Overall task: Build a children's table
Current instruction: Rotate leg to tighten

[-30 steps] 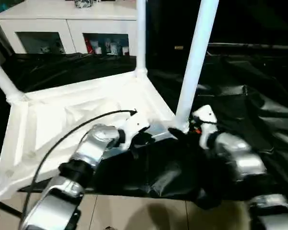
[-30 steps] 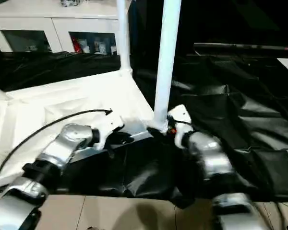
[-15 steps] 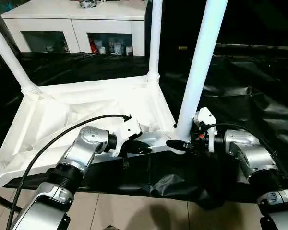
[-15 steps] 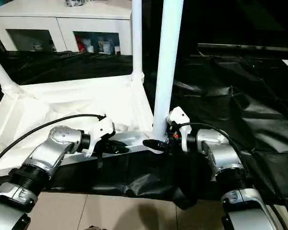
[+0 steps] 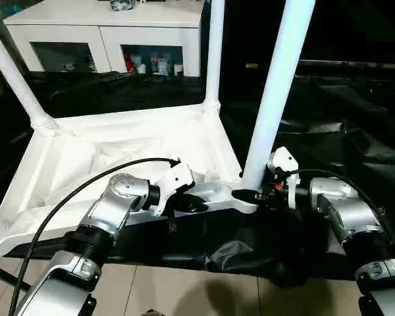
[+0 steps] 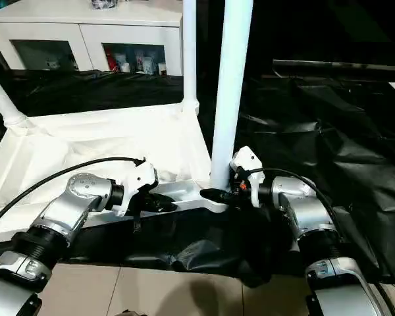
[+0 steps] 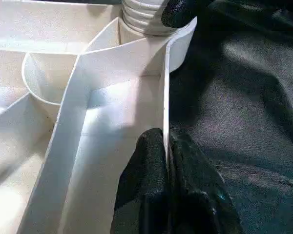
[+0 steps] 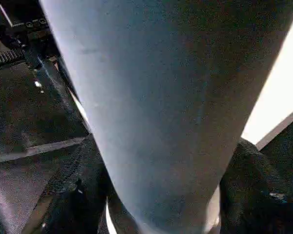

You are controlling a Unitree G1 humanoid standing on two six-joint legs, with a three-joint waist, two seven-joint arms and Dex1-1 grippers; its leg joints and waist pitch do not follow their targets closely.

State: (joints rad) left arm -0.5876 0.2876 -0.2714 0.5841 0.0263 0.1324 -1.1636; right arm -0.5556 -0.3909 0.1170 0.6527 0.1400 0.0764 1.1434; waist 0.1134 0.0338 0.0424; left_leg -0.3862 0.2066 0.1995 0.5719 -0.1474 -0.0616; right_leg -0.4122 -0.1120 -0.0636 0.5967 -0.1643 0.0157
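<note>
Black left tool (image 7: pixel 167 161) pinches the tabletop (image 5: pixel 85 158) rim; right tool (image 8: pixel 156 195) straddles the leg (image 5: pixel 273 99) base.

— Around the nearest leg (image 5: pixel 276 85), where can you pass?

— Its right side over the black sheet (image 5: pixel 355 131) looks open. Left of it, the tabletop (image 5: pixel 118 151) ribs and two more upright legs (image 5: pixel 214 52) block you; the cabinet (image 5: pixel 105 33) stands behind.
</note>
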